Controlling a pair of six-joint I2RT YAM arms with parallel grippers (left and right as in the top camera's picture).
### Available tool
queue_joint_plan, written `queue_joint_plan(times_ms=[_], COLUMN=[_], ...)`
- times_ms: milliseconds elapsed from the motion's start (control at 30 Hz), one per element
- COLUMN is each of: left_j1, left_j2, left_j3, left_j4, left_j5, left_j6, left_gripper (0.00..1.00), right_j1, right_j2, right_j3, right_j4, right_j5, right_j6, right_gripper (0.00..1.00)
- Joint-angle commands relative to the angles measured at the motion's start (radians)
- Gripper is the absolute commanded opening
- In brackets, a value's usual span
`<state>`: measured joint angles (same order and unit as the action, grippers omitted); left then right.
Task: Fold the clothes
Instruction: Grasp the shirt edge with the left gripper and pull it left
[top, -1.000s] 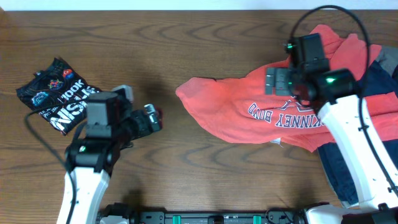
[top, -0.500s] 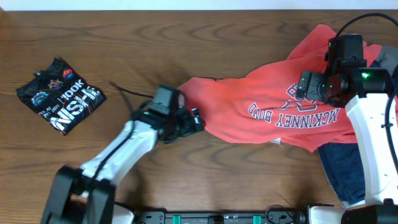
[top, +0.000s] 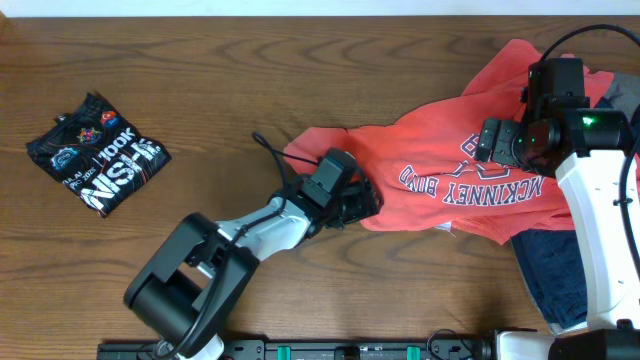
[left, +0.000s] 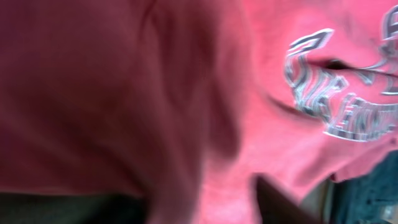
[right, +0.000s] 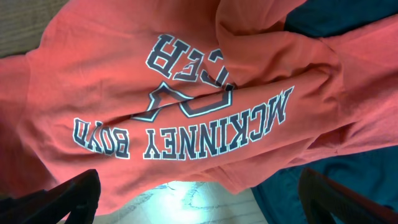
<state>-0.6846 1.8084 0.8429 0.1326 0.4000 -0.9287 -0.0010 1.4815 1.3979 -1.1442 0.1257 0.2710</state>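
Observation:
The coral-red T-shirt (top: 430, 150) lies crumpled across the right half of the table, its lettering upside down. My left gripper (top: 365, 200) is pushed into the shirt's lower left edge. In the left wrist view, blurred red cloth (left: 280, 143) fills the gap between the two dark fingers (left: 283, 202), which stand partly closed; whether they grip it is unclear. My right gripper (right: 202, 199) hovers open above the lettering (right: 186, 130), with the shirt's hem and bare table between its fingers. A navy garment (top: 560, 270) lies under the shirt's right side. A black printed tee (top: 97, 165) sits folded at the far left.
The wooden table (top: 200, 70) runs between the black tee and the red shirt. Navy cloth (right: 280, 199) lies beside the right gripper's right finger. The right arm's white link (top: 600, 230) crosses over the navy garment.
The left arm has swung right from beside the black tee to the red shirt's lower left edge, and its jaws have narrowed. The right gripper shifted right earlier and now stays put.

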Motion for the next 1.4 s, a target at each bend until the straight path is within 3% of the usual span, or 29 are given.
queue_joint_plan(times_ms=[0, 167, 267, 367, 533, 600, 667, 700, 733, 800, 1067, 1200, 1367], left_j1=[0.011, 0.129, 0.273, 0.45, 0.702, 0.78, 0.826, 0.84, 0.843, 0.837, 0.636, 0.481, 0.3], left_j2=[0.01, -0.069, -0.179, -0.283, -0.354, -0.349, -0.349, -0.349, -0.349, -0.349, -0.34, -0.317, -0.24], left_j3=[-0.006, -0.006, -0.006, -0.003, 0.033, 0.055, 0.059, 0.059, 0.059, 0.059, 0.05, 0.021, 0.007], left_j4=[0.018, -0.008, -0.063, -0.073, -0.035, -0.038, -0.052, -0.072, -0.101, -0.186, -0.672, -0.686, -0.56], left_j5=[-0.05, 0.099, 0.149, 0.102, -0.074, -0.068, -0.032, -0.001, 0.024, 0.069, 0.09, 0.083, 0.079], left_j6=[-0.002, 0.062, 0.147, 0.228, 0.264, 0.263, 0.264, 0.264, 0.268, 0.29, 0.296, 0.237, 0.075], left_gripper=[0.06, 0.06, 0.06, 0.06, 0.07, 0.17, 0.56, 0.68, 0.81, 0.98, 0.98, 0.98, 0.98], right_j1=[-0.01, -0.016, -0.028, -0.039, -0.039, -0.039, -0.039, -0.039, -0.039, -0.039, -0.039, -0.039, -0.039], right_j2=[-0.009, -0.009, -0.009, -0.009, -0.009, -0.009, -0.009, -0.009, -0.009, -0.009, -0.009, -0.009, -0.009], right_j3=[0.01, 0.01, 0.01, 0.01, 0.01, 0.01, 0.01, 0.01, 0.01, 0.01, 0.01, 0.01, 0.01], right_j4=[-0.01, -0.017, -0.019, -0.02, -0.019, -0.023, -0.026, -0.027, -0.027, -0.027, -0.032, -0.042, -0.053], right_j5=[-0.003, -0.002, -0.003, -0.003, -0.003, -0.011, -0.022, -0.022, -0.022, -0.022, -0.025, -0.026, -0.025], right_j6=[0.013, 0.008, 0.003, 0.003, 0.003, 0.002, 0.002, 0.002, 0.002, 0.002, 0.002, 0.002, 0.002], right_gripper=[0.99, 0.99, 0.99, 0.99, 0.99, 0.99, 0.99, 0.99, 0.99, 0.99, 0.99, 0.99, 0.99])
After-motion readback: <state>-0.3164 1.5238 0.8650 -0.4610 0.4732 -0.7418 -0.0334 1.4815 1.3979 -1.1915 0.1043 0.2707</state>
